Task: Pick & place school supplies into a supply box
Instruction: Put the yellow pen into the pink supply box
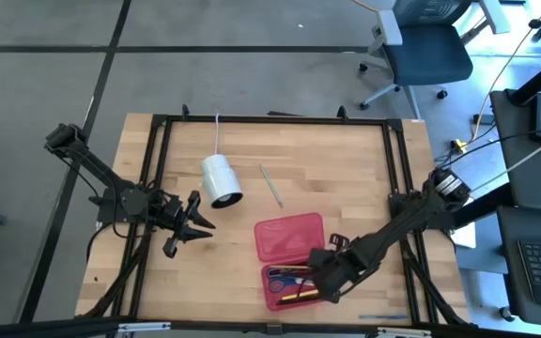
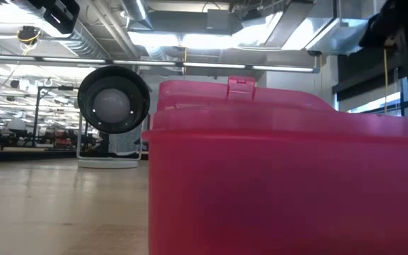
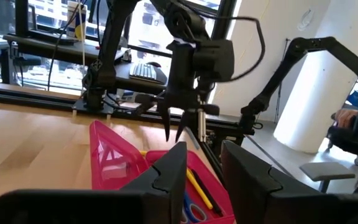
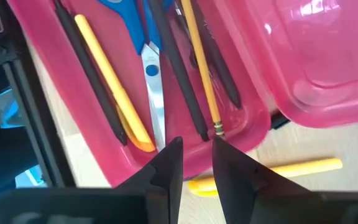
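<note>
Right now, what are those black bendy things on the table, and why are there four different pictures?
Those are two robot arms, each ending in a gripper that pinches things. One picture looks down from above, one sits at table height, so the red supply box fills it, and one camera rides on each wrist. From above, the left gripper waits over the wood, holding nothing. The right gripper hovers above the open box's tray, its fingers slightly apart and empty. Inside lie blue-handled scissors, a thick yellow marker, a yellow pencil and black pens. Still outside: a thin pencil, another yellow marker beside the box, and a white cylinder, which isn't a school supply.
</note>
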You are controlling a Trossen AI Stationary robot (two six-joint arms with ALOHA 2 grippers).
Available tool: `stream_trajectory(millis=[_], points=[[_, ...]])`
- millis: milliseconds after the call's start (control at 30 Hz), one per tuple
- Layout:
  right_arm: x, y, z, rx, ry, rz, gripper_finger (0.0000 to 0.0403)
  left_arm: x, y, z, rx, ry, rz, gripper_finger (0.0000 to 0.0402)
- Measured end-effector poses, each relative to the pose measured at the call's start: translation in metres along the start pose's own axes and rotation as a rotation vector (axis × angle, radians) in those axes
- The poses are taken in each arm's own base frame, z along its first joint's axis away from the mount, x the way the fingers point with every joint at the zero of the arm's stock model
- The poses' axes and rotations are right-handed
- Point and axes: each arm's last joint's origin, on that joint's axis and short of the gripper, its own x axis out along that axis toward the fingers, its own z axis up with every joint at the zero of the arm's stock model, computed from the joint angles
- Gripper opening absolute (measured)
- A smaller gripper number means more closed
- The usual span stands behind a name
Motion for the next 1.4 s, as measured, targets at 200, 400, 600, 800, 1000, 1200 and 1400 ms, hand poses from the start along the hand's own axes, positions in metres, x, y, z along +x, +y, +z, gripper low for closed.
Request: stream_trajectory(millis=[200, 400, 600, 800, 1000, 1200, 1400], points=[[-0.013, -0.003, 0.001, 0.047, -0.039, 0.018, 0.0088, 0.0, 0.0, 0.0, 0.0, 0.0, 0.0, 0.0091], [-0.016, -0.003, 0.001, 0.052, -0.044, 0.025, 0.0088, 0.0, 0.0, 0.0, 0.0, 0.0, 0.0, 0.0093], [-0.016, -0.003, 0.002, 0.053, -0.046, 0.029, 0.0088, 0.0, 0.0, 0.0, 0.0, 0.0, 0.0, 0.0094], [-0.016, -0.002, 0.002, 0.054, -0.053, 0.041, 0.0088, 0.0, 0.0, 0.0, 0.0, 0.0, 0.0, 0.0091], [-0.016, -0.002, 0.002, 0.054, -0.052, 0.041, 0.0088, 0.0, 0.0, 0.0, 0.0, 0.0, 0.0, 0.0095], [-0.016, -0.002, 0.002, 0.053, -0.05, 0.042, 0.0088, 0.0, 0.0, 0.0, 0.0, 0.0, 0.0, 0.0092], [-0.016, 0.0, 0.004, 0.053, -0.067, 0.065, 0.0088, 0.0, 0.0, 0.0, 0.0, 0.0, 0.0, 0.0093]])
